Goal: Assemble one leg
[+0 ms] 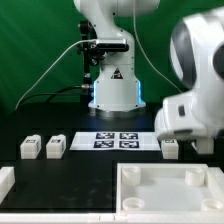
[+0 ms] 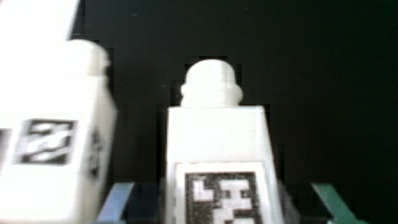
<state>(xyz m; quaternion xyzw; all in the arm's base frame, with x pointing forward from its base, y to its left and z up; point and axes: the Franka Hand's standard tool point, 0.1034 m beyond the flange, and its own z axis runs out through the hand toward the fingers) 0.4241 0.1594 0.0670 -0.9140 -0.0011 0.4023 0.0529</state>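
In the wrist view a white leg (image 2: 217, 130) with a rounded peg on top and a black-and-white tag is between my fingers. My gripper (image 2: 224, 206) is closed on the leg; one blue fingertip (image 2: 125, 202) and the other (image 2: 331, 202) flank the leg. A second leg (image 2: 50, 120) lies close beside it. In the exterior view my gripper (image 1: 172, 140) hangs low over a leg (image 1: 170, 149) on the black table at the exterior view's right. Two more legs (image 1: 30, 147) (image 1: 55, 147) lie at the left.
The marker board (image 1: 117, 140) lies in the middle of the table. The large white square panel (image 1: 165, 186) with raised rims lies at the front. Another white part (image 1: 5, 181) is at the front left edge. The robot base (image 1: 113, 85) stands behind.
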